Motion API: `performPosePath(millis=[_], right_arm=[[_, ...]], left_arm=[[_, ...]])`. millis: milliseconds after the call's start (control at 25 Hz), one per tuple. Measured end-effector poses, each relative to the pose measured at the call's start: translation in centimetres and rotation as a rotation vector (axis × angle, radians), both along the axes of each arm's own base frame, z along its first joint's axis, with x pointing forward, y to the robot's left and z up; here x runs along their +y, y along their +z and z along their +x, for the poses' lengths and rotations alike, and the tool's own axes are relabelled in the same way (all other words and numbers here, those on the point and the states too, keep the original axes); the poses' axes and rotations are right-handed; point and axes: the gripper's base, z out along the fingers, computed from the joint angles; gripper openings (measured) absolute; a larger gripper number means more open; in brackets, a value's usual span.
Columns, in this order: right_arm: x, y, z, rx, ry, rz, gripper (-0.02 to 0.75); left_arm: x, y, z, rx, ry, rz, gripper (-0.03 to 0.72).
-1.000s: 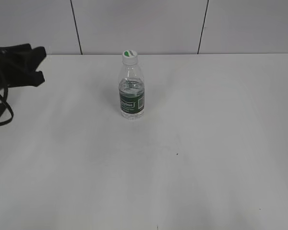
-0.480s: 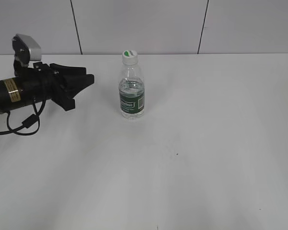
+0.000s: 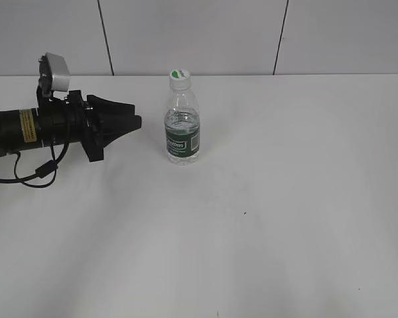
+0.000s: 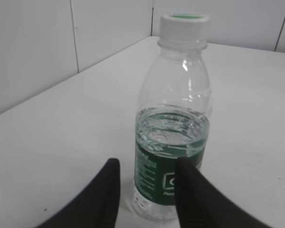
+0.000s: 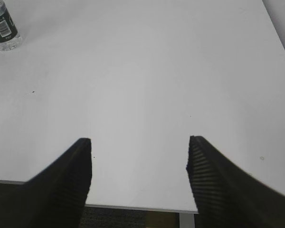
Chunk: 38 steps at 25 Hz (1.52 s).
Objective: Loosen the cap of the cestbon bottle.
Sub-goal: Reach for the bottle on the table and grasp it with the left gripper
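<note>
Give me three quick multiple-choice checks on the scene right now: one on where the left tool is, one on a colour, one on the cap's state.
1. Where is the left tool relative to the cestbon bottle?
A. Beside it, apart from it
B. Clamped on its neck
C. Above the cap

2. What colour is the bottle's label band?
A. Red
B. Dark green
C. Blue

3. What is the state of the cap?
A. Lying on the table
B. Held by the right tool
C. Seated on the bottle's neck

Answers: 1 A, the exterior view shows bare table between tool tips and bottle. 2 B, the band reads dark green in the exterior and left wrist views. 3 C, the white cap sits on top of the upright bottle, nothing touching it.
</note>
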Motion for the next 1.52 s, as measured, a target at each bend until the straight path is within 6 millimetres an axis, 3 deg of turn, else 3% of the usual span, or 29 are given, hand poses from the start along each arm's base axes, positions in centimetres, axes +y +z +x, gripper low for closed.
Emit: performPosePath(millis=[360,440,640,760,1120,1520], right_arm=[[0.0,0.0,0.0,0.000,0.000,0.000,0.485],[0.0,0.0,0.0,0.000,0.000,0.000,0.485],[0.0,0.0,0.0,0.000,0.000,0.000,0.485],[0.0,0.0,0.0,0.000,0.000,0.000,0.485],[-0.2,0.0,0.0,0.001,-0.026,0.003,0.485],[-0.5,0.0,0.0,0.003,-0.064,0.010,0.485]], left_arm=[[0.4,0.2,0.8,0.009,0.106,-0.044,0.256],[0.3,0.0,0.8,0.015,0.107,-0.028,0.305],[0.0,-0.7,1.1,0.044,0.152,0.056,0.524],[-0.4,-1.1,1.0,0.042,0.138,0.102,0.568],[-2.3,-1.3,-0.4,-0.003,-0.054,0.152,0.580],[-3.0,-4.5,1.6,0.008,-0.093,0.039,0.580]])
